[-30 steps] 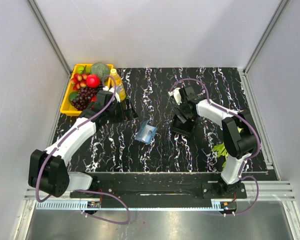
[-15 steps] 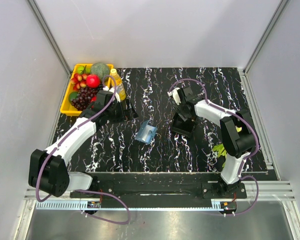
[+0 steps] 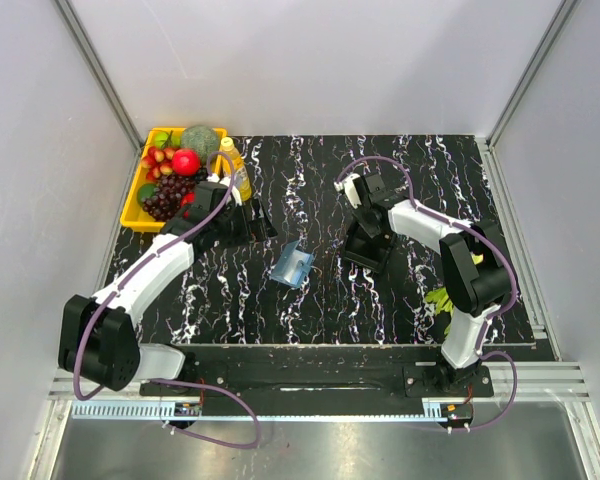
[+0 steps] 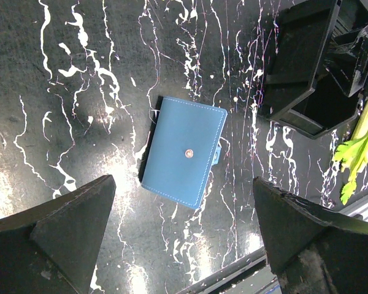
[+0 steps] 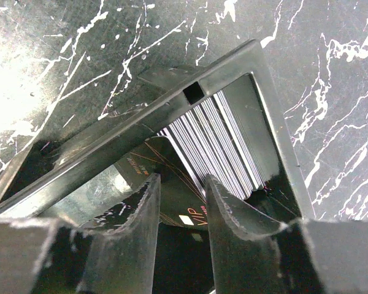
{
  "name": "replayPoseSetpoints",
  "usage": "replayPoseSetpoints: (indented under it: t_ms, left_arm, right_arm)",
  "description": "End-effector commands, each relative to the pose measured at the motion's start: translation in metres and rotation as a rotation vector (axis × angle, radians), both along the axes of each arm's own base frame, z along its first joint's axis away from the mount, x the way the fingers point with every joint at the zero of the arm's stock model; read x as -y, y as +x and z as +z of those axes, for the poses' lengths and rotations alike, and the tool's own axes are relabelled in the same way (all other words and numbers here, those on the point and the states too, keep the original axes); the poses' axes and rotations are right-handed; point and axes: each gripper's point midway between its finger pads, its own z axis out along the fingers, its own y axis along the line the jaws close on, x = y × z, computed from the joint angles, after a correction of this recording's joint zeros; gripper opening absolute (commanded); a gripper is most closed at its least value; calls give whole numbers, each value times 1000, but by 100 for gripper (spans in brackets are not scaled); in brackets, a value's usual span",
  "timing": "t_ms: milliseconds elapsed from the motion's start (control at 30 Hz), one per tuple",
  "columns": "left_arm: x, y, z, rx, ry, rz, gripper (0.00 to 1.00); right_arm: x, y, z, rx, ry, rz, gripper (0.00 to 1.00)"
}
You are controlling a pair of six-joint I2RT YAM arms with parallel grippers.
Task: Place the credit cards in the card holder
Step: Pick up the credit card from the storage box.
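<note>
- One blue card holder [image 4: 184, 152] lies mid-tabletop, under the left tool [image 4: 183, 180], which is wide open and empty.
- One stack of credit cards [image 5: 218, 144] stands in the black box [image 5: 172, 113] to its right. The right tool [image 5: 183, 180] is half-closed around a dark card [image 5: 175, 208]; I cannot tell if it grips it.

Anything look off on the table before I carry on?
One stray item: a green leafy stalk lies on the black marbled table beside the right arm, far from the yellow fruit tray at the far left. The small blue wallet lies skewed but looks intact.
</note>
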Motion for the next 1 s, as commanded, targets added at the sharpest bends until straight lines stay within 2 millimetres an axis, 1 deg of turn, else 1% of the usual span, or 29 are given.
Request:
replayPoseSetpoints:
  t_ms: [0, 133, 200, 233, 300, 333, 400, 667, 767, 900, 967]
  left_arm:
    - [3, 5, 2, 16, -25, -6, 99]
    - [3, 4, 2, 16, -24, -6, 99]
    - [3, 5, 2, 16, -24, -5, 99]
    - [3, 4, 3, 17, -25, -6, 99]
    - [4, 4, 2, 13, -25, -7, 99]
    - [4, 4, 3, 14, -27, -8, 99]
    - [3, 5, 2, 14, -24, -6, 99]
    - [6, 4, -2, 2, -36, -15, 99]
    - [7, 4, -2, -1, -41, -17, 99]
    - [9, 3, 0, 2, -49, -22, 99]
    - [9, 3, 0, 2, -50, -24, 99]
  right_arm:
    - [1, 7, 10, 42, -5, -22, 37]
    - [3, 10, 14, 58, -14, -26, 31]
    - [3, 10, 18, 68, -9, -30, 24]
    - [2, 10, 20, 70, -6, -26, 22]
    - [0, 11, 26, 80, 7, -20, 13]
    - [-1, 10, 28, 83, 16, -17, 12]
    - [-5, 8, 32, 83, 37, -7, 0]
    - [-11, -2, 42, 72, 76, 20, 0]
    - [-10, 0, 44, 77, 81, -6, 0]
    - [-13, 2, 62, 113, 124, -18, 0]
    - [-19, 2, 68, 132, 159, 3, 0]
